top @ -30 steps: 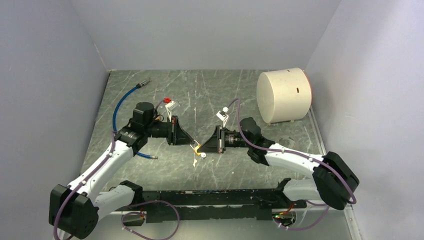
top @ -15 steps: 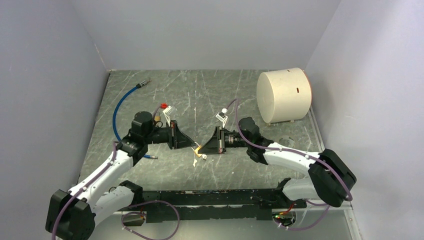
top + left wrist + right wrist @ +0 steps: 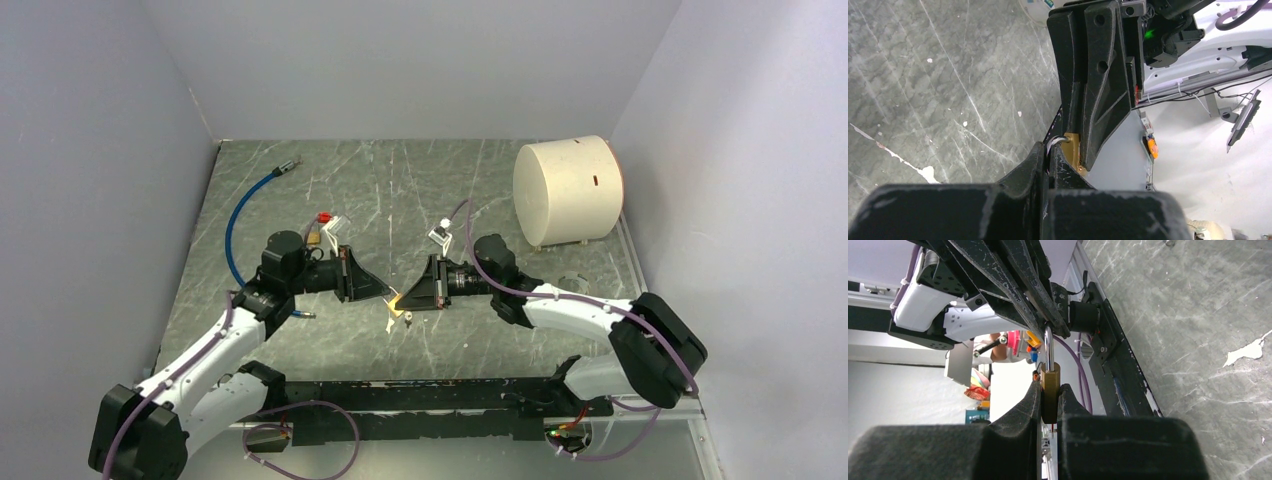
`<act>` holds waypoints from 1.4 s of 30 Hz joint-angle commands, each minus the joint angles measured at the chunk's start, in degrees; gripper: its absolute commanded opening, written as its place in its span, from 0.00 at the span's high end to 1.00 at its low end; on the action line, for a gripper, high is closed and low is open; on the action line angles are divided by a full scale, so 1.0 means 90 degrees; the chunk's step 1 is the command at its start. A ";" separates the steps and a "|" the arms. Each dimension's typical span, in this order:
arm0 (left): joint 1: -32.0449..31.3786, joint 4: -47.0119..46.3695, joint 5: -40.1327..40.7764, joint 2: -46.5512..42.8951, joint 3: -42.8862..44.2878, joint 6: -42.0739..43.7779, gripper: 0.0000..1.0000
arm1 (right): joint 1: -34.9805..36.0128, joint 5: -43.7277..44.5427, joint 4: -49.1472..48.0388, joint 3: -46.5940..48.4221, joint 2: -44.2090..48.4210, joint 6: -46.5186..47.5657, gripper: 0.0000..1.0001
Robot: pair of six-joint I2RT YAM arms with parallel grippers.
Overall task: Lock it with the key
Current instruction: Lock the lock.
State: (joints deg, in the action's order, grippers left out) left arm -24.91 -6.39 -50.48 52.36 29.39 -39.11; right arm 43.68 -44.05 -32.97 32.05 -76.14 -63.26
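Above mid-worktop [image 3: 420,180] the two arms meet tip to tip. Right pincer [image 3: 413,295] is clamped on the brass padlock [image 3: 1050,390]. The lock's long axis points its shackle [image 3: 1048,347] straight at the left pincer [image 3: 1048,155], pressed together at the bow. Key not visible to me.

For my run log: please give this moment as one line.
left jaws: shut on shackle | right jaws: shut on padlock body | key: cannot tell
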 commanded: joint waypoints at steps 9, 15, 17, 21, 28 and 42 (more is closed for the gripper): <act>-0.0582 -0.0990 -0.1447 -0.0295 -0.0388 -0.1045 0.97 | -0.0129 0.1686 -0.0615 0.0463 -0.0286 -0.0242 1.00; -0.0585 -0.1014 -0.1466 -0.0291 -0.0422 -0.1066 0.97 | -0.0137 0.1597 -0.0507 0.0575 -0.0349 -0.0177 1.00; -0.0594 -0.1068 -0.1471 -0.0302 -0.0433 -0.1101 0.98 | -0.0128 0.1620 -0.0419 0.0595 -0.0349 -0.0163 1.00; -0.0610 -0.1258 -0.1536 -0.0315 -0.0487 -0.1250 0.97 | -0.0136 0.1702 -0.0203 0.0634 -0.0375 -0.0165 1.00; -0.0607 -0.1376 -0.1607 -0.0311 -0.0512 -0.1315 0.97 | -0.0191 0.1679 -0.0371 0.0694 -0.0515 -0.0251 1.00; -0.0618 -0.1396 -0.1671 -0.0316 -0.0492 -0.1338 0.97 | -0.0336 0.1588 -0.0497 0.0624 -0.0611 -0.0336 1.00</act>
State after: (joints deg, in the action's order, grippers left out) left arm -24.91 -13.89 -47.68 51.55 23.73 -46.26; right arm 42.92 -45.89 -30.57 33.71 -79.48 -65.19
